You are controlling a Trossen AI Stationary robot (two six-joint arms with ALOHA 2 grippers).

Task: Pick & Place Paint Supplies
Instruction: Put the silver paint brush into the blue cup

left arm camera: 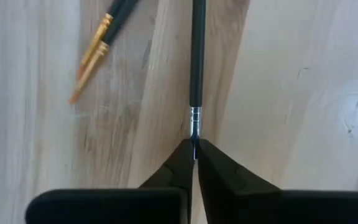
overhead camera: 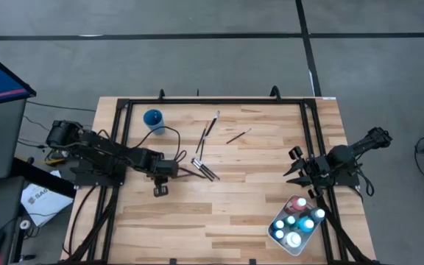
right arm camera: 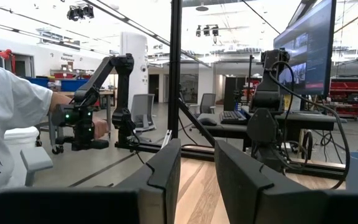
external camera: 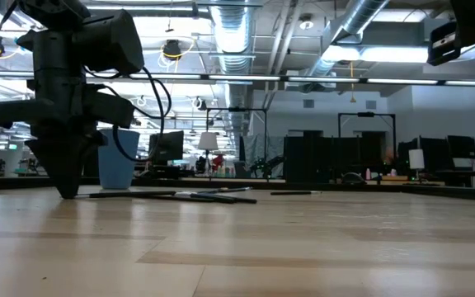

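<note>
Black and thin, the paintbrush (left arm camera: 196, 56) I've got lies on the worktop (overhead camera: 249, 206) left of centre, at nine o'clock from the middle. My left gripper (left arm camera: 195, 152) has its fingers pinched on the bristle end just past the silver ferrule. It should be light and stiff but slippery; I'd judge a grip nearer the handle steadier. My right gripper (right arm camera: 197, 174) waits at three o'clock, fingers apart, holding nothing.

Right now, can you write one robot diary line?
left end effector: shut on paintbrush | right end effector: open, empty, raised | blue cup: empty
</note>
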